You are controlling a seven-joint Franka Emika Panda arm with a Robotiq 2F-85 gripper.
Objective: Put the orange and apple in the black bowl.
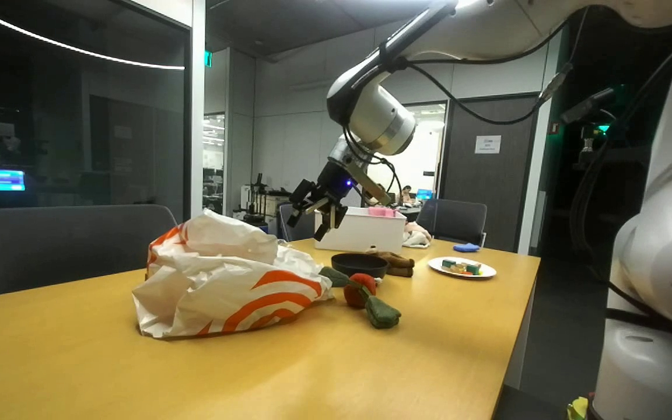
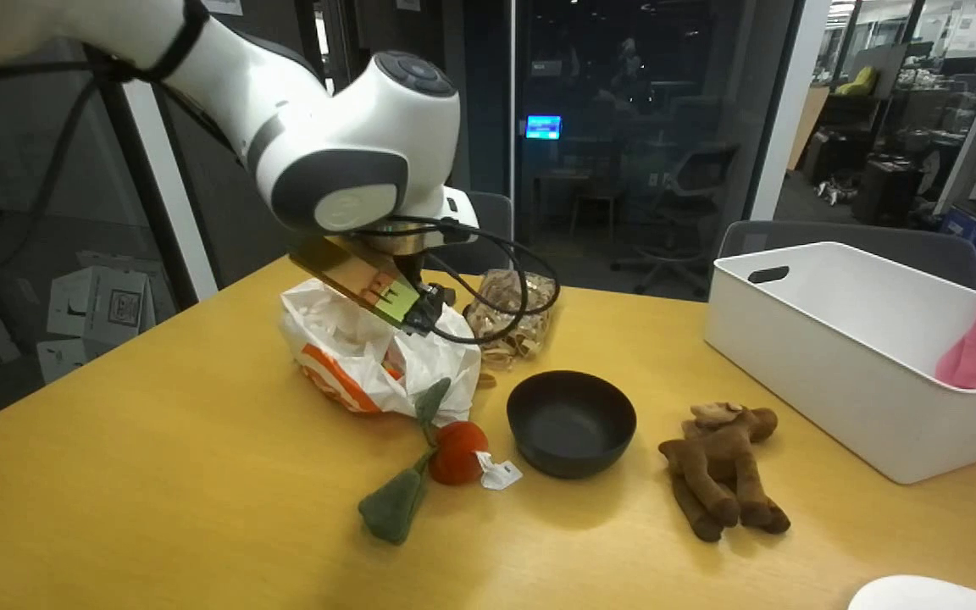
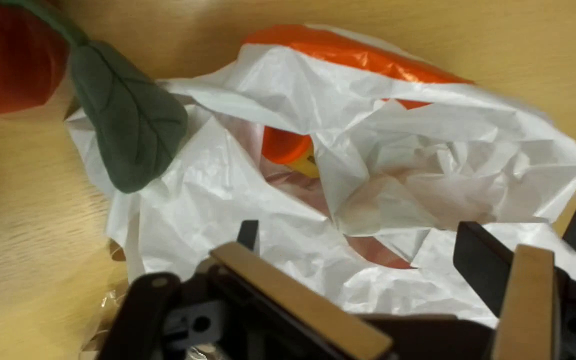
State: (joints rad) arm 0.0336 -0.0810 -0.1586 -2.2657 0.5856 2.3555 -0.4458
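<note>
Meeting room, dark glass wall (image 1: 79, 128) behind; work surface is a yellow wood table (image 1: 429, 356). The one fruit I can make out is a red stuffed fruit (image 2: 458, 455) on the tabletop, just beside the black bowl (image 2: 571, 424), between it and a white bag (image 1: 228, 280). I take it for the apple, not certain. No orange identified; the orange-and-yellow item (image 3: 285, 145) in the bag's mouth does not look like one. Bowl holds nothing that I can see.

My gripper (image 3: 360, 240) hangs over the bag, fingers (image 3: 480, 267) spread wide, nothing between them.

Key relation: in the wrist view the fruit lies to the upper left, cut by the frame, well apart from my fingertips. A green leaf (image 3: 128, 117) reaches from it back toward me, overlapping the bag; its stem (image 3: 60, 25) runs on along the fruit to a second leaf (image 2: 392, 508). In the wrist view the near leaf's long axis slants from upper left to lower right.

Judgement: travel sideways toward the bowl, past the bag's edge, before descending. Centre on the round body; a grip on leaf or bag film would likely drag both.
</note>
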